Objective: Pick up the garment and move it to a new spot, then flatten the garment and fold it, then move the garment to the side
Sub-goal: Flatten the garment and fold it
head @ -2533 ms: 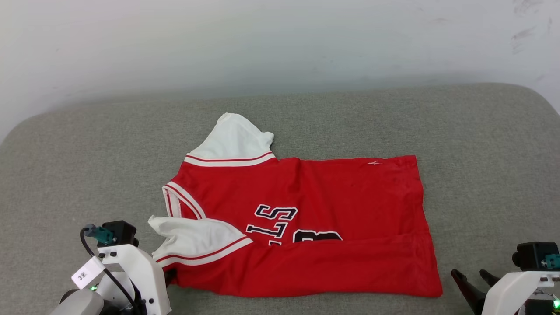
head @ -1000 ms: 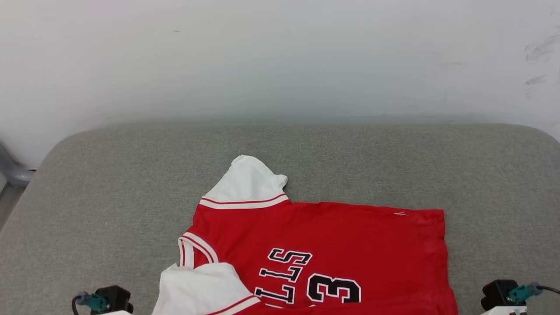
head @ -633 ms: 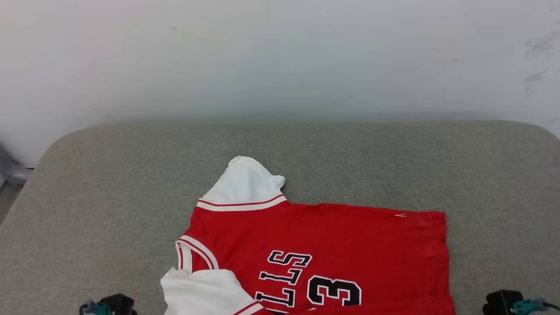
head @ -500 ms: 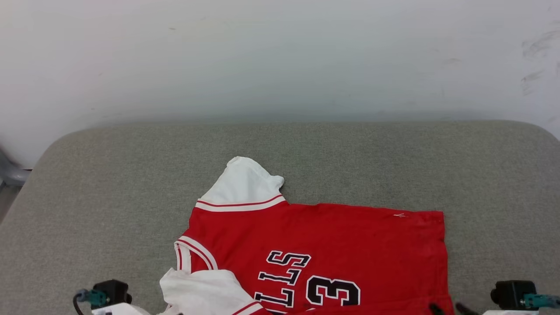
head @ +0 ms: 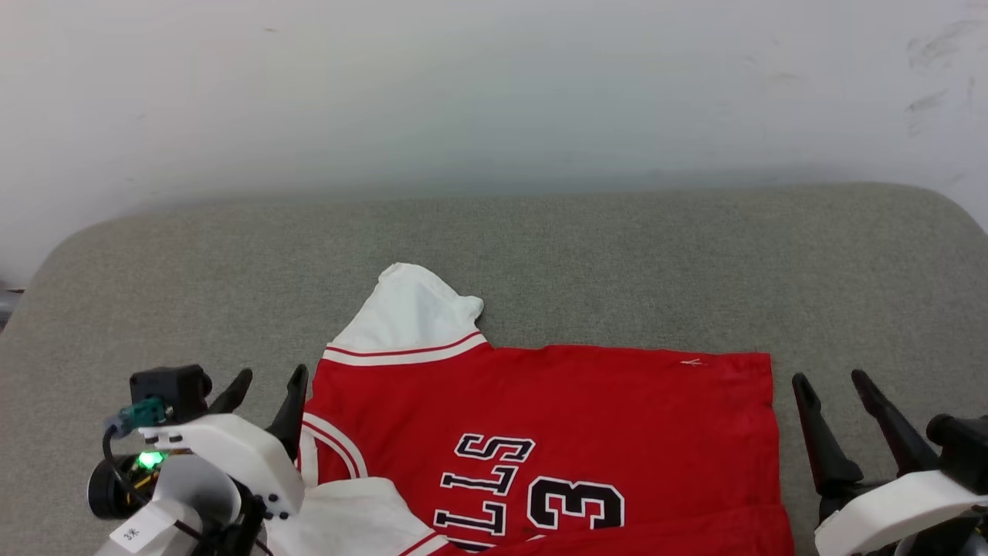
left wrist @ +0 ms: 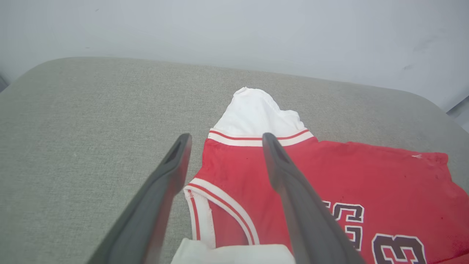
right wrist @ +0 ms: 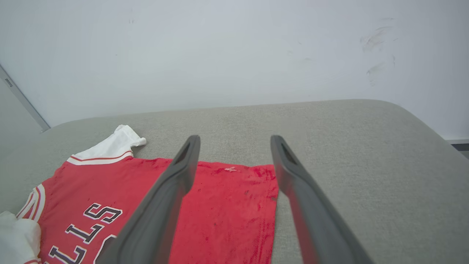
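garment: red, white sleeves red-striped, white black-outlined characters | surface: grey weave | wall: white

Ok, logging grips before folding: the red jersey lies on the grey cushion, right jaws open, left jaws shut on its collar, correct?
Not quite: the left gripper has its jaws open too, holding nothing, per the left wrist view. The rest stands.

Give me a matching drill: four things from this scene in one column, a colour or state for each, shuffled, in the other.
Things:
1. far sleeve
2. cushion
3. left hand
4. right hand

Colours or states:
A. open, near the hem of the garment
B. white, with a red stripe
C. open, near the collar
D. grey

Pairs: 1-B, 2-D, 3-C, 4-A.
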